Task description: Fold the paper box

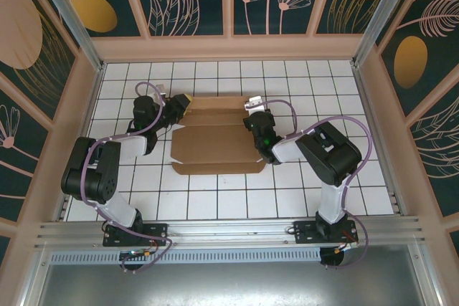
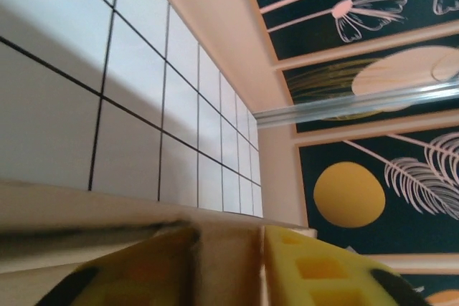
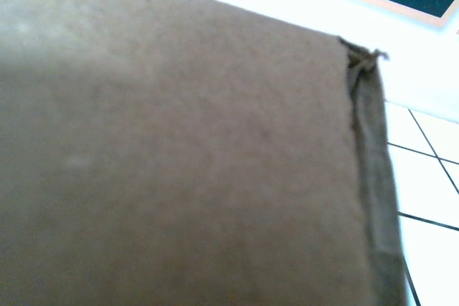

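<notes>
Both end effectors are working the far corners of a half-folded box.

The left end effector (image 1: 179, 109) is straddling a raised cardboard edge with its yellow pads (image 2: 315, 274); I cannot tell whether it is truly pinching. The right end effector (image 1: 253, 121) is closed at the right end of the paper box (image 1: 215, 147), which is lying mid-surface, partly folded. I cannot tell whether it is holding cardboard. A loose left hold is risking the flap springing flat, and uneven pulling is risking a skewed or torn crease. The tiled surface (image 1: 215, 202) is lying open in front and at both sides, while the back wall (image 1: 229, 48) is standing near behind the box, cramping any outward swing.
</notes>
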